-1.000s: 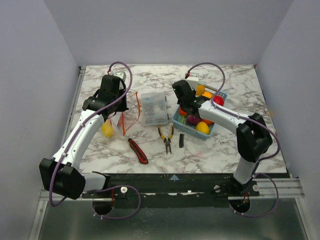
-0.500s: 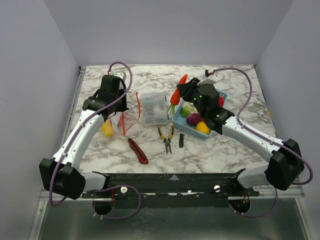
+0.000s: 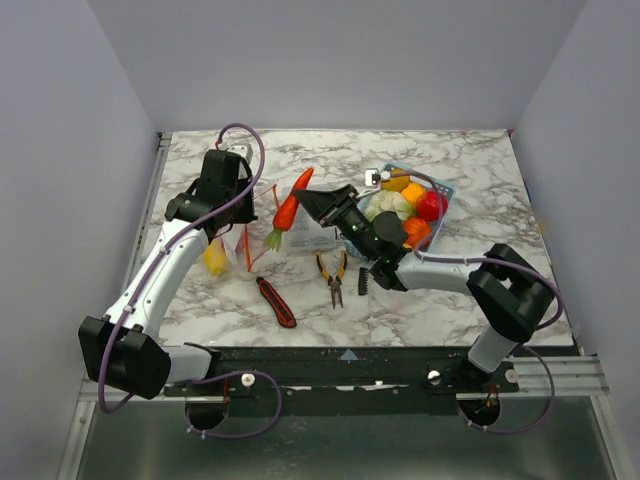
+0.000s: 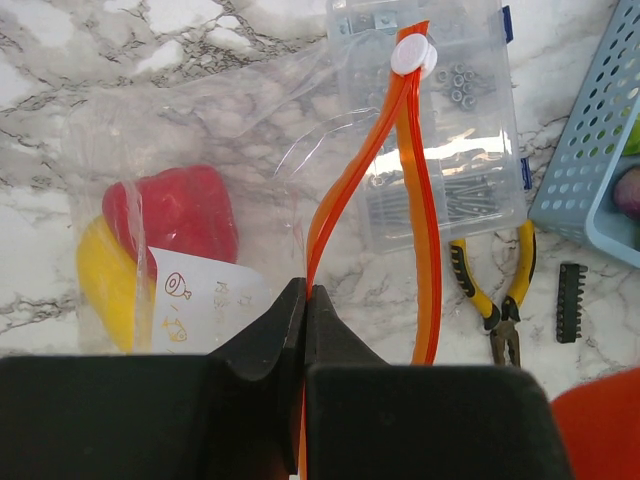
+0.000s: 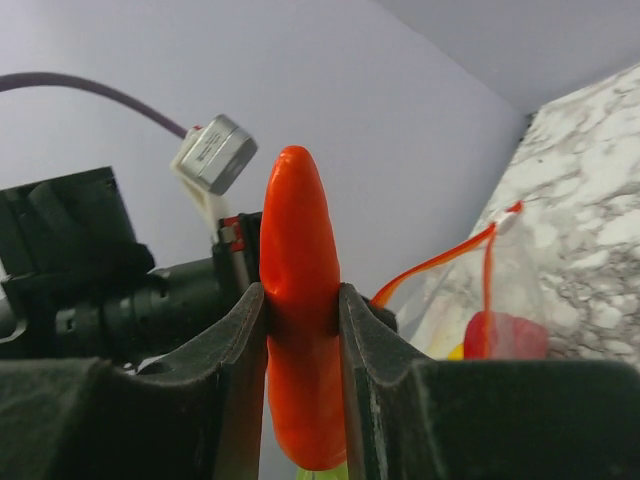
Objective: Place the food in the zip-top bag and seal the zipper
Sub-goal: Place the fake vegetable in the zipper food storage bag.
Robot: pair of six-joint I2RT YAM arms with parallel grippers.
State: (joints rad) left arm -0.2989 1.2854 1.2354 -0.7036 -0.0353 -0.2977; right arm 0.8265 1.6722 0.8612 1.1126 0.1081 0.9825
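Observation:
The clear zip-top bag (image 4: 230, 130) lies at the left with its mouth held open; a red piece (image 4: 180, 215) and a yellow piece (image 4: 105, 280) are inside. My left gripper (image 4: 307, 292) is shut on one side of the red-orange zipper (image 4: 335, 195); the other side (image 4: 425, 220) runs up to a white slider (image 4: 413, 55). My right gripper (image 5: 300, 305) is shut on the orange carrot (image 5: 298, 250) and holds it in the air just right of the bag mouth. In the top view the carrot (image 3: 289, 207) hangs with its green top down, between the left gripper (image 3: 243, 222) and the right gripper (image 3: 312, 205).
A light blue basket (image 3: 436, 186) at the right holds several more food pieces. A rigid clear compartment box (image 4: 430, 130) sits right of the bag. Yellow-handled pliers (image 3: 333, 276), a red-and-black utility knife (image 3: 276, 301) and a small black bit strip (image 3: 363, 281) lie nearer the front.
My right arm lifted the carrot out of the basket and swung it left over the compartment box to the bag mouth. The left arm and the bag have not moved.

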